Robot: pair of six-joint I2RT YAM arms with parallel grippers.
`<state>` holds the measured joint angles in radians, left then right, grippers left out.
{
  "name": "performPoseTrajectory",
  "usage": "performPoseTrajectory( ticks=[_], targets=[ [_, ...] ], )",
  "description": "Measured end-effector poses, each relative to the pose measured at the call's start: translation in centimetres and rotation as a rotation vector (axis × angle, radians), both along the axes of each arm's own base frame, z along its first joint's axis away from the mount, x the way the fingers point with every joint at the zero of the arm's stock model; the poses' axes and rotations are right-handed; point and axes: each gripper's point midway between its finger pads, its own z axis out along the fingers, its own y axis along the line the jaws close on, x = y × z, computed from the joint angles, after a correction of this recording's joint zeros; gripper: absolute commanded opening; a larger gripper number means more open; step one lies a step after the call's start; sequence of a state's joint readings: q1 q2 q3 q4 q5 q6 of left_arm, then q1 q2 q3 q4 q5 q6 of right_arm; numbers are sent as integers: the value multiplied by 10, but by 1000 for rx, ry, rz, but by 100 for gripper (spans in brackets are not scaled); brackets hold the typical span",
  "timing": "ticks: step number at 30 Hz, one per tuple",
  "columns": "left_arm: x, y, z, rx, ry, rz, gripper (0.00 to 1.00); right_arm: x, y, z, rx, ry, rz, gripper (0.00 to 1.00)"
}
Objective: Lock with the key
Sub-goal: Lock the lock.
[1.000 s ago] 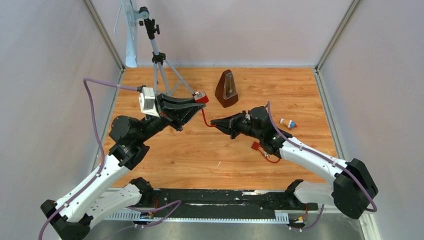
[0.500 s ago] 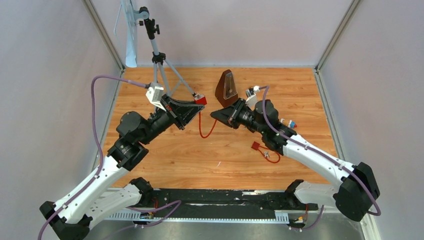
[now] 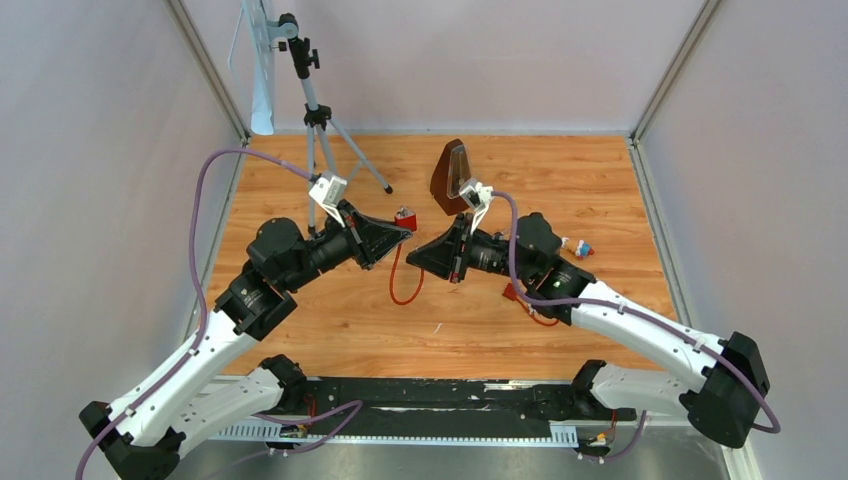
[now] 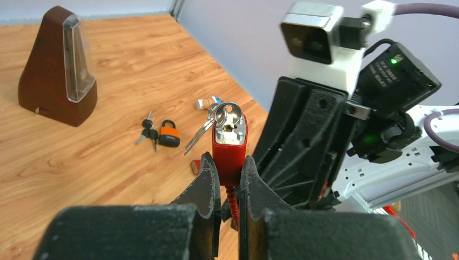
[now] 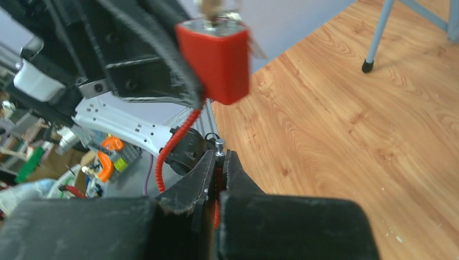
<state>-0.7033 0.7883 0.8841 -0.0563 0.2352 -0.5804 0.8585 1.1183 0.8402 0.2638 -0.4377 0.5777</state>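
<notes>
Both tools meet mid-frame above the wooden table [image 3: 600, 190], one on the lock, one on its cable.
Left tool [image 4: 230, 179] clamps narrow around the red rectangular padlock [image 4: 230, 146], upright at centre of the left wrist view, silver keys [image 4: 222, 112] poking from its top. Right tool [image 5: 219, 162] is pinched tight on the silver pin end [image 5: 220, 145] of the red coiled cable [image 5: 176, 143] hanging from the padlock. Brown pyramid metronome [image 4: 57, 65] stands upper left, small orange padlock [image 4: 169, 134] lying to its right.
</notes>
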Motion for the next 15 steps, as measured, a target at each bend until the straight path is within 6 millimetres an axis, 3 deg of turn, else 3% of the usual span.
performPoseTrajectory(
  ticks=[5,15],
  targets=[
    [-1,0,-6,17,22,-6,0,-13,4,6,-5,-119,39,0],
    [-6,-1,-5,6,33,-26,0,-8,1,20,28,-186,-17,0]
  ],
)
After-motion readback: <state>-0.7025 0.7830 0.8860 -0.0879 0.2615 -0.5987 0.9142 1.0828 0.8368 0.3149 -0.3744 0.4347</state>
